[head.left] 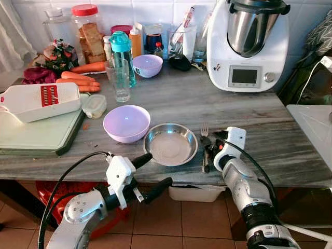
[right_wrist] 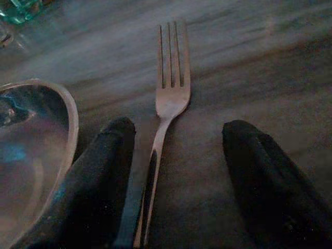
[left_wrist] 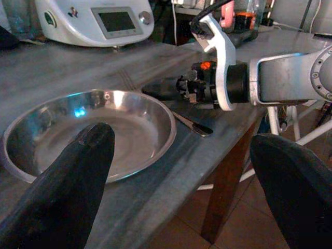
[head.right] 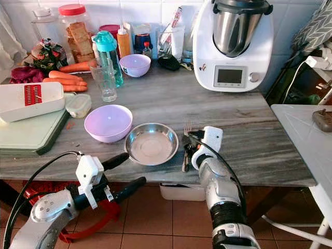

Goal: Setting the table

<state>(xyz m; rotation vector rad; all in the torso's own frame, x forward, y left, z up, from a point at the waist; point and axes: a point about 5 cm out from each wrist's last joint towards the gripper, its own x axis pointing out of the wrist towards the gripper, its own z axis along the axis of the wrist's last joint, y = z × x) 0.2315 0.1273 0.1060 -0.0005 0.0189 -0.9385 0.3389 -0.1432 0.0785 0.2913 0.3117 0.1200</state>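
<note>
The right gripper (right_wrist: pixel 176 181) hovers spread wide over the fork (right_wrist: pixel 168 93), holding nothing; the fork lies flat on the table (head.left: pixel 270 129) just beside the empty steel plate (head.left: pixel 170 144). The left gripper (head.left: pixel 153 174) gapes empty at the table's edge. The lilac bowl (head.left: pixel 126 123) touching the plate looks empty, as does the glass (head.left: pixel 118 79).

a white food processor (head.left: pixel 248 44) with a steel jug stands at the back of the grey tabletop (head.left: pixel 290 150). carrots (head.left: pixel 78 79) lie beside a red-lidded jar (head.left: pixel 89 32) and a teal bottle (head.left: pixel 123 54), behind a white grater (head.left: pixel 37 100) on a pale green cutting board (head.left: pixel 36 136).
</note>
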